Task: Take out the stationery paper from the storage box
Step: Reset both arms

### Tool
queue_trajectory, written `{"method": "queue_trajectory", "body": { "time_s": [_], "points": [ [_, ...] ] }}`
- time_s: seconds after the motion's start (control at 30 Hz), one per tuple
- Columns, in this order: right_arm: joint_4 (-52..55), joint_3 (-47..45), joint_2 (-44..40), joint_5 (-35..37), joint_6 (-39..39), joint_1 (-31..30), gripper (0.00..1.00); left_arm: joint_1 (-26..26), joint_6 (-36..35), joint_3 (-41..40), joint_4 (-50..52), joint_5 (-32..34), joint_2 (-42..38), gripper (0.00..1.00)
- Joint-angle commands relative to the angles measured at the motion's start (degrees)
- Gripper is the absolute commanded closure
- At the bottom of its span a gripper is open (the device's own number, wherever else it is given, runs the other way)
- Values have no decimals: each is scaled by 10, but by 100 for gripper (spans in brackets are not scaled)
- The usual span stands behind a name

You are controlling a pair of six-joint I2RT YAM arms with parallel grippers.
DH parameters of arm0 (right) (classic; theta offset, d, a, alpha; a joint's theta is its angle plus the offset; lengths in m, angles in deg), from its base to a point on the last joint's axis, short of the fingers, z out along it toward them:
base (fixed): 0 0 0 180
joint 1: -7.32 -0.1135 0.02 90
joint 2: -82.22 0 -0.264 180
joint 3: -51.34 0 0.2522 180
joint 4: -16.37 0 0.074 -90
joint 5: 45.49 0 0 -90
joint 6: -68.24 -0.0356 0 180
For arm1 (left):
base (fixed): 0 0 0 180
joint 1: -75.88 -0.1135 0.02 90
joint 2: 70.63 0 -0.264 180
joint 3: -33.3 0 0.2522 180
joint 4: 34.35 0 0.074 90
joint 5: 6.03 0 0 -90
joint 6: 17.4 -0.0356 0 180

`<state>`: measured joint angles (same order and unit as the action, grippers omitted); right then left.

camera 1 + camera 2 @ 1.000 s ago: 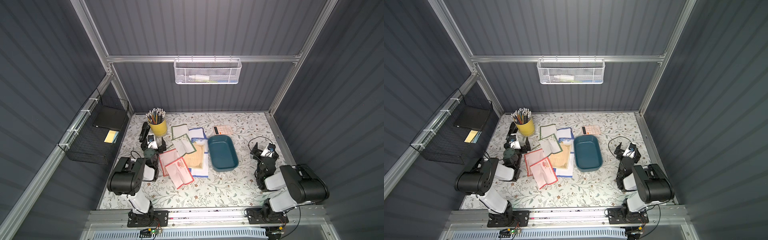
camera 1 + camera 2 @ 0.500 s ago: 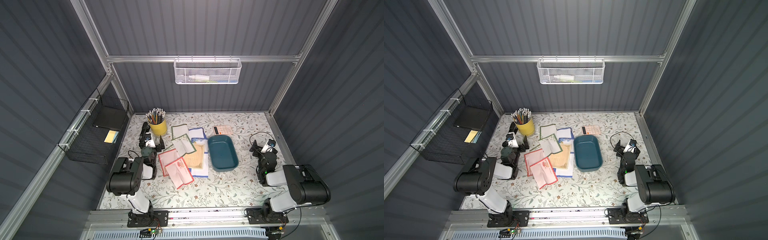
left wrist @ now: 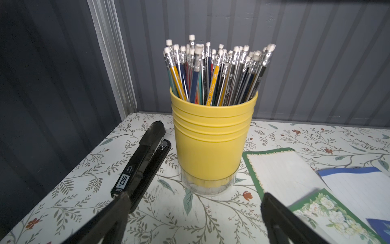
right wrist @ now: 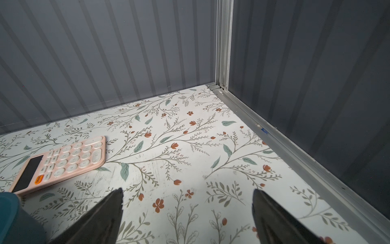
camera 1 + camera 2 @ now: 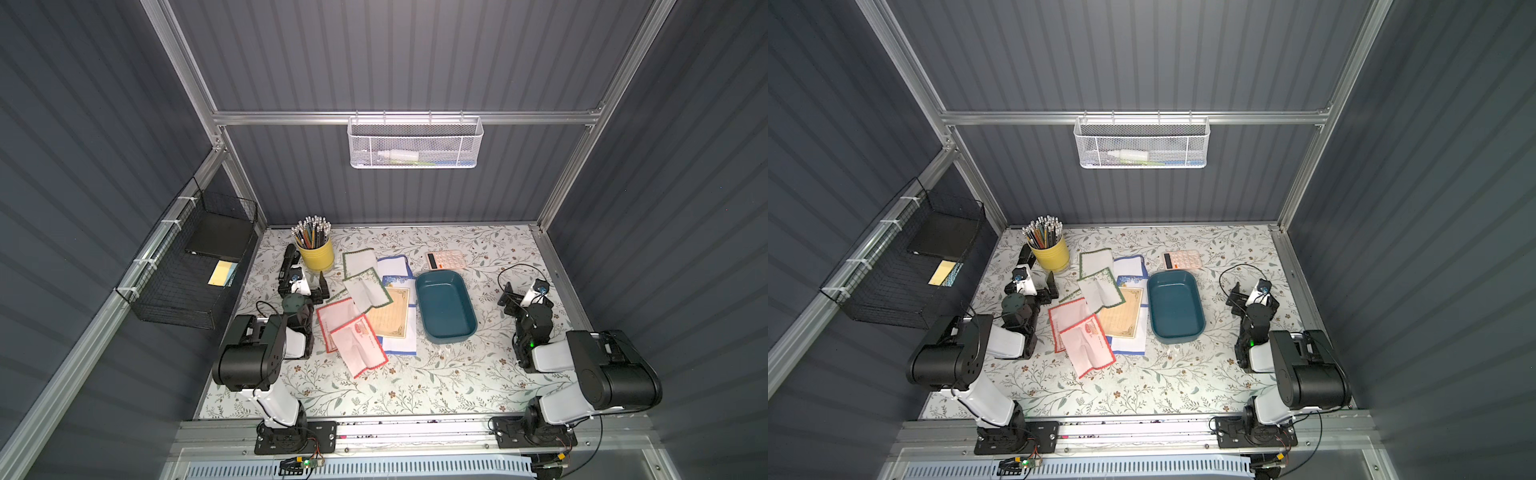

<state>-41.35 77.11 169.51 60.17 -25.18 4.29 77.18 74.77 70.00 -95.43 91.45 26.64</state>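
- stationery paper (image 5: pixel 365 291), storage box (image 5: pixel 444 307): unmoved since 1 second ago.
- left gripper (image 3: pixel 193 198): spread; paper just beside.
- right gripper (image 4: pixel 187 194): spread; paper well apart.

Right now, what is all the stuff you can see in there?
stationery paper: several sheets, green, red, blue and tan edged, overlapping on the table left of the box
storage box: one, dark teal, empty, mid-table
calculator: one, pink, behind the box
pencil cup: one, yellow, full of pencils, back left
stapler: one, black, beside the cup
wire basket: one, black, left wall, holds a yellow pad
mesh basket: one, white, back rail
left gripper: black, open, facing the cup
right gripper: black, open, over bare table
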Motion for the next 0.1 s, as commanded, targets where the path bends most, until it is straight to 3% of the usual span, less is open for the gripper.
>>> {"method": "queue_trajectory", "body": {
  "time_s": [0.0,0.07],
  "points": [
    [4,10,-5,-3,-4,1,1,-2,5,11,5,-3,2,1],
    [4,9,-5,-2,-4,1,1,-2,6,9,1,-3,1,1]
  ]
}}
